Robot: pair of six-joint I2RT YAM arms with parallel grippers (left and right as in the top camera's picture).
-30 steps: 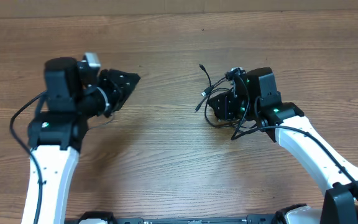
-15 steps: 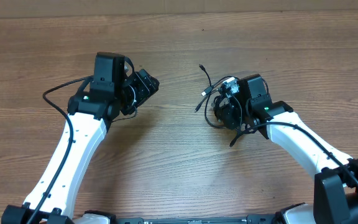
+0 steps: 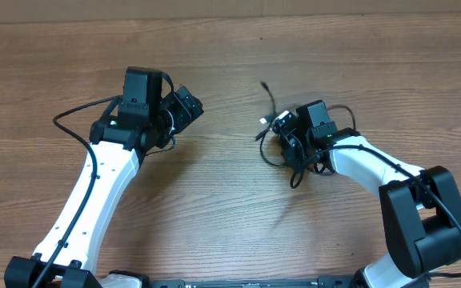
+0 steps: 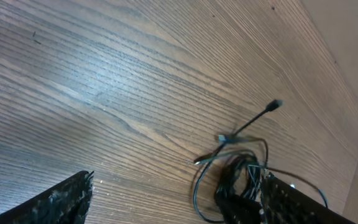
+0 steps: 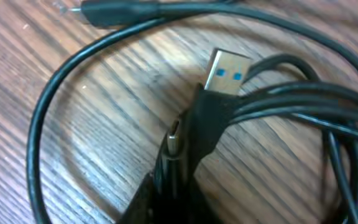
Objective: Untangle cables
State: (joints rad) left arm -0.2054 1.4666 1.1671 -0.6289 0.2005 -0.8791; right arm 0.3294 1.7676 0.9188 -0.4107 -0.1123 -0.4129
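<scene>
The cables (image 3: 272, 128) are thin black cords in a small tangled bundle right of the table's middle, with one strand reaching up and left. My right gripper (image 3: 291, 141) is down in the bundle. In the right wrist view its dark jaws (image 5: 174, 186) look shut on a black plug with a silver tip, beside a USB plug with a blue insert (image 5: 227, 71) and looping cords. My left gripper (image 3: 190, 108) is open and empty, a good way left of the bundle and pointing at it. The left wrist view shows the cables (image 4: 232, 165) between its spread fingers (image 4: 178, 180).
The wooden table (image 3: 214, 192) runs under both arms. A thicker black wire (image 3: 74, 116) loops off the left arm. The right arm's white link (image 3: 374, 172) lies just right of the bundle.
The left arm swung in from the far left toward the middle, then held. The right gripper shifted left and down into the bundle, dragging the cords slightly.
</scene>
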